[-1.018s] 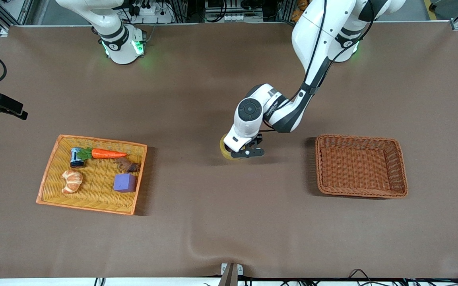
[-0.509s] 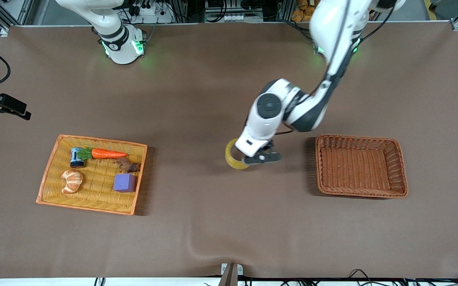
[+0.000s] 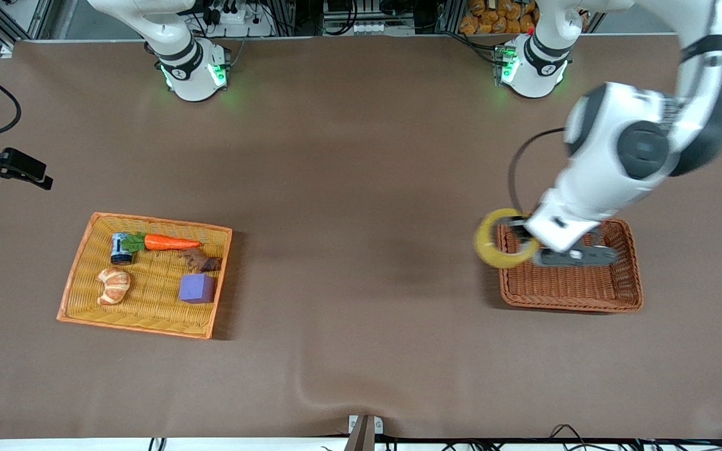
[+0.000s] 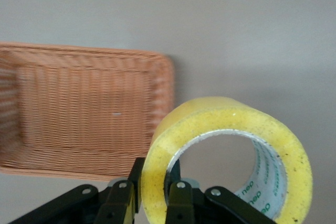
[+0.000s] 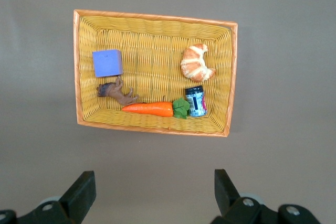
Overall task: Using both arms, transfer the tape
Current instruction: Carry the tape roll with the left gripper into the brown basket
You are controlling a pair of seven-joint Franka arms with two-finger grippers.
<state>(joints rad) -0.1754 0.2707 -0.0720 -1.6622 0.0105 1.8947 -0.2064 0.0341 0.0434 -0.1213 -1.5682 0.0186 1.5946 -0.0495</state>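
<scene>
We see the brown surface [image 3: 348,351] w/ both arms' bases along its farthest edge. The left arm [image 3: 624,150] reaches out over the reddish-brown wicker basket [image 3: 630,294] at the left arm's end of the surface; nothing lies in that basket. The right arm [image 3: 167,31] waits, raised over the yellow wicker tray [image 3: 79,275] at the right arm's end. That tray, approx the same size as the basket, lies about as near the front camera as the basket does, well apart from it. The left claw [image 3: 527,241] is up in the air over the basket's edge on the side toward the tray, clamped on the tape [image 3: 504,238]: in the left wrist view the fingers [image 4: 178,203] pinch the roll's wall, one inside the ring, one outside. The tape hangs half over the basket's rim, half over bare surface, ring held flat. The right claw [image 5: 152,192] is spread wide, holding nothing. In the tray: an orange carrot toy [image 3: 163,242] along the farthest wall, a purple block [image 3: 197,288], a croissant toy [image 3: 113,285], a small dark can [image 3: 121,248] touching the carrot's leafy end, and a small brown figure [image 3: 201,260] between carrot and block.
</scene>
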